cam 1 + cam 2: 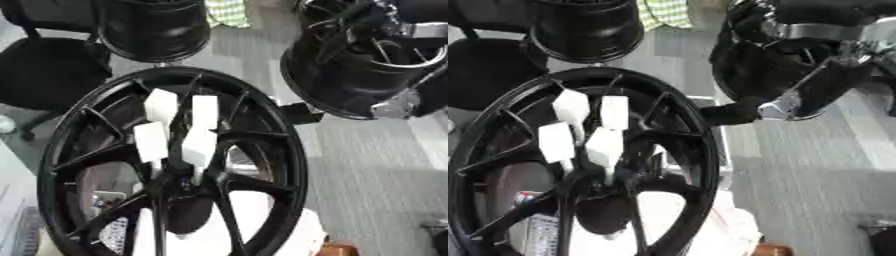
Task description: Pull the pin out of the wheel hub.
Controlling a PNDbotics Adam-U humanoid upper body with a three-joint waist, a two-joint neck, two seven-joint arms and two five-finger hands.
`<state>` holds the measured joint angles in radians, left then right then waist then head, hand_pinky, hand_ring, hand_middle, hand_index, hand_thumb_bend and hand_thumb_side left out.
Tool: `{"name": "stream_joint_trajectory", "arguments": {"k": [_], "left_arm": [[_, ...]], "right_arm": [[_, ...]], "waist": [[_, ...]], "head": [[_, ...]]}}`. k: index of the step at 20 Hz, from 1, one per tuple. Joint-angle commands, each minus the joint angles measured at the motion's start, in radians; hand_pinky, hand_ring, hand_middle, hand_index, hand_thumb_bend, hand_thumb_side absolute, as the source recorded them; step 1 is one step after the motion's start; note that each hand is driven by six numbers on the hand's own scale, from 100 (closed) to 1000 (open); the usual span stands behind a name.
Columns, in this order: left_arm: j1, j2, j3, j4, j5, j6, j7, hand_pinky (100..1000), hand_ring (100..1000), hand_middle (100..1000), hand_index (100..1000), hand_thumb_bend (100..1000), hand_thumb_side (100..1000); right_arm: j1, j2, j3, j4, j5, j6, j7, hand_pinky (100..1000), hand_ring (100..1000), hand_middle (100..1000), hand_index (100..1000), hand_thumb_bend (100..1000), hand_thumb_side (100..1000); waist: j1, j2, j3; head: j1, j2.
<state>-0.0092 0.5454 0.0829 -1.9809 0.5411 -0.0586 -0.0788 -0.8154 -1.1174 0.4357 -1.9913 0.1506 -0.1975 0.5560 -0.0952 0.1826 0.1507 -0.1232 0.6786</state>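
A large black spoked alloy wheel hub (pixel 171 160) fills the lower left of both eye views, lying nearly flat and face up, its lower rim cut off by the bottom edge and its left rim close to the left edge. Four white block-shaped pins (pixel 179 127) stick out of its face just above the centre: two higher up and two lower, the pairs side by side and close together. The dark round centre cap sits directly below them. Through the gaps between the spokes a white base (pixel 254 210) shows behind the lower half.

Two more black wheel rims are in view: one at the top left (pixel 153 27), cut by the top edge, and one at the upper right (pixel 350 65), lying on its side with its barrel towards the camera. A black office chair (pixel 44 72) stands at the left edge behind the main wheel.

The robot's right arm, black with silver joints (pixel 815 35), comes in from the upper right. Its right hand (pixel 732 112) reaches towards the right rim of the main wheel; whether its fingers are curled or straight cannot be told. Grey floor (pixel 376 170) lies open to the right of the wheel, down to the lower right corner.
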Motion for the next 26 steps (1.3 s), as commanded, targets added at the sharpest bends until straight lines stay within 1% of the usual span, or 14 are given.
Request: {"name": "stream_joint_trajectory", "arguments": {"k": [1,4,7,14,18,22,26], "left_arm": [[-0.008,0.026,0.001,-0.019,0.002,0.007,0.000,837,790,806,861,100,754],[-0.010,0.025,-0.003,-0.019,0.001,0.013,-0.001,837,791,805,861,100,753],[-0.010,0.025,-0.005,-0.019,0.002,0.015,-0.003,837,792,804,861,100,755],[-0.004,0.021,-0.007,-0.019,0.003,0.016,-0.004,837,793,804,861,100,757],[-0.003,0.017,-0.011,-0.019,0.003,0.024,-0.006,838,794,804,861,100,762],[-0.003,0.016,-0.011,-0.019,0.003,0.026,-0.006,838,795,804,861,100,768],[-0.002,0.011,-0.016,-0.019,0.001,0.035,-0.008,838,796,805,861,100,782]], "right_arm": [[-0.047,0.020,0.025,-0.009,-0.036,-0.018,0.012,914,839,726,804,292,324],[-0.085,0.055,0.052,-0.009,-0.044,-0.018,0.031,913,840,729,805,302,326],[-0.122,0.094,0.082,-0.009,-0.044,-0.012,0.068,912,840,729,804,308,327],[-0.192,0.187,0.150,-0.009,-0.039,-0.005,0.193,909,840,730,800,327,334],[-0.202,0.216,0.177,-0.009,-0.031,-0.007,0.260,909,840,733,800,338,336],[-0.201,0.223,0.181,-0.009,-0.030,-0.009,0.275,907,844,738,805,344,340],[-0.196,0.266,0.214,-0.009,-0.014,-0.003,0.315,907,849,746,809,349,343]], "waist": [[0.002,-0.010,0.001],[0.002,-0.010,0.002],[0.004,-0.011,0.000],[0.012,-0.019,-0.009],[0.012,-0.022,-0.009],[0.012,-0.022,-0.007],[0.011,-0.022,0.002]], "head": [[-0.012,-0.025],[-0.016,-0.027],[-0.015,-0.019],[-0.006,0.005],[-0.007,0.006],[-0.007,0.005],[-0.008,0.005]]}}
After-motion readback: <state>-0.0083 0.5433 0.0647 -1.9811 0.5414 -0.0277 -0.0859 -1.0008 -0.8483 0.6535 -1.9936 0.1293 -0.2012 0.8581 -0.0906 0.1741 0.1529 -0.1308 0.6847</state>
